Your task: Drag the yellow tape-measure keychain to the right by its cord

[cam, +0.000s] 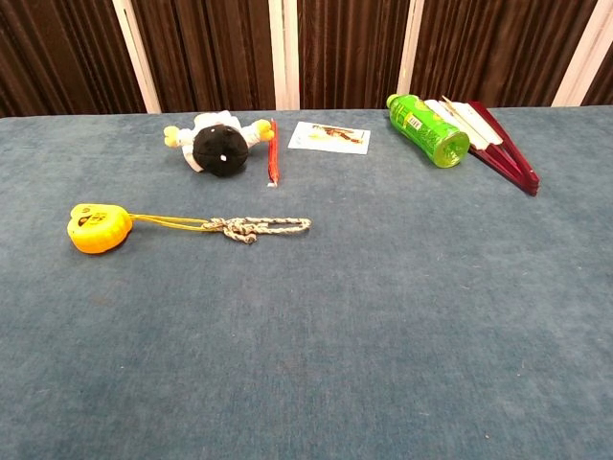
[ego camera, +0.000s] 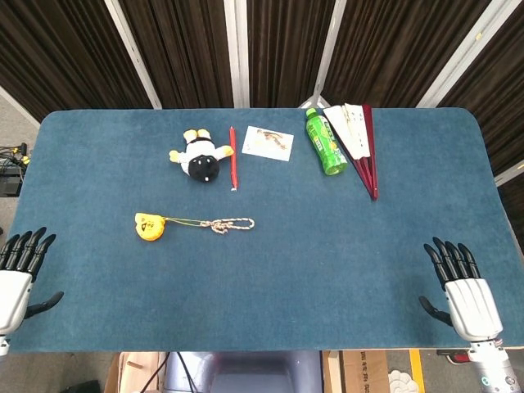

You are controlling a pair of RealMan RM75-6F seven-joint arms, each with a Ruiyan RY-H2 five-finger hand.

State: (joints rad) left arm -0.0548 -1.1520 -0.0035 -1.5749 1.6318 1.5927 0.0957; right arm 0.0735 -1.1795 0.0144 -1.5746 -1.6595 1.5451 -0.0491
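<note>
we read no legible writing on the tape measure (ego camera: 150,227), its cord (ego camera: 219,223) well apart from our open, empty left hand (ego camera: 16,282) and right hand (ego camera: 463,291) at the blue table's (ego camera: 327,262) near corners.

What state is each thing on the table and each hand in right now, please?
yellow tape-measure keychain: lying flat, untouched.
cord: stretched out to the right, free.
green bottle: lying on its side, capped.
folding fan: closed or nearly so, beside the bottle.
plush toy: lying down.
red pen: lying flat.
card: flat.
left hand: open, empty.
right hand: open, empty.
</note>
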